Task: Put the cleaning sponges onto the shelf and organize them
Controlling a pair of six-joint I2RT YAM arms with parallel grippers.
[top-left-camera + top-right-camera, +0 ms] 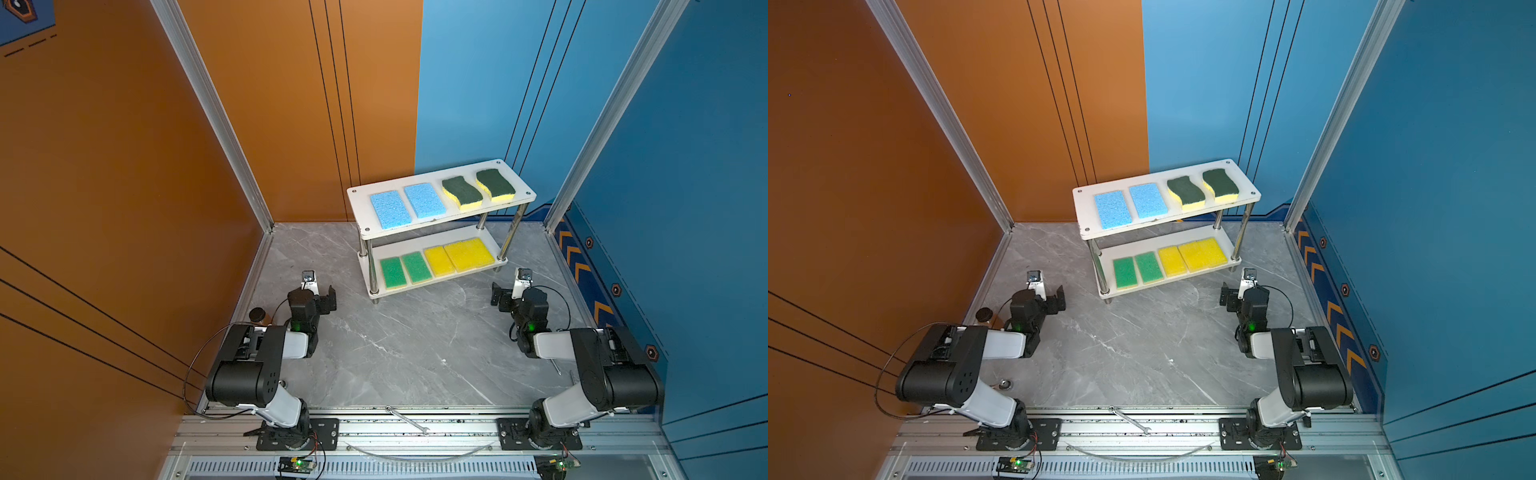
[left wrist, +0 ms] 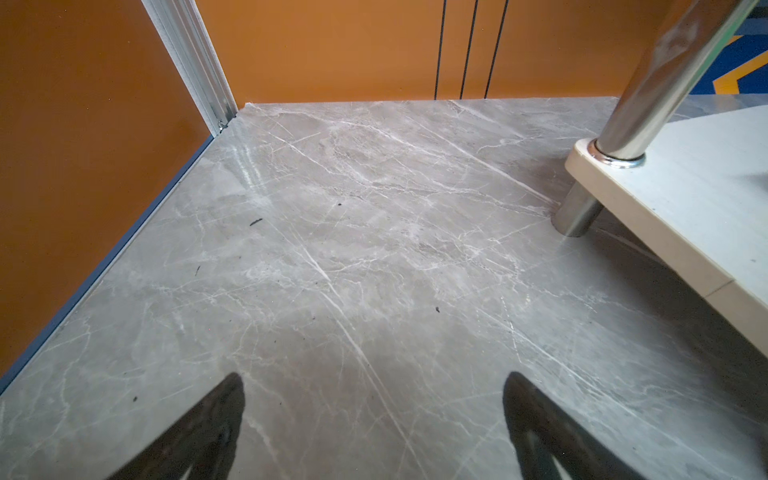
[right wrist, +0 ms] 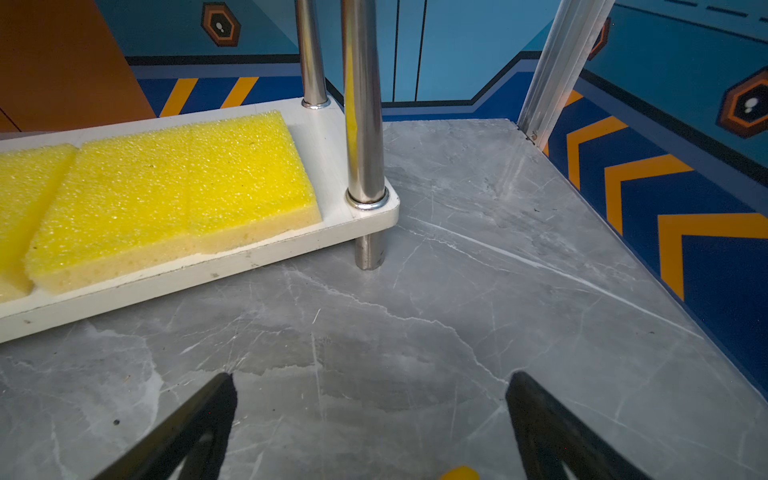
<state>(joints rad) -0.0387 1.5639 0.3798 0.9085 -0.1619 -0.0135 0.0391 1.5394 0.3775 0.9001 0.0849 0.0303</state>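
Observation:
The shelf (image 1: 359, 208) (image 1: 1086, 208) stands at the back of the marble table. On its top board lie two light blue cleaning sponges (image 1: 390, 209) (image 1: 424, 200) and two wavy dark-green-topped ones (image 1: 461, 191) (image 1: 495, 185). The lower board carries two green sponges (image 1: 392, 272) (image 1: 416, 267) and yellow ones (image 1: 439, 261) (image 1: 469, 254). My left gripper (image 1: 328, 297) (image 2: 374, 376) hovers open and empty near the shelf's left front foot. My right gripper (image 1: 498, 297) (image 3: 372, 376) is open and empty by the right front foot, with a yellow sponge (image 3: 174, 187) on the board (image 3: 328, 166) ahead.
A small brown jar (image 1: 259, 318) with a black lid stands by the orange wall behind the left arm. A wrench (image 1: 409, 419) lies on the front rail. Aluminium frame posts (image 1: 602, 116) and walls close in the table on three sides.

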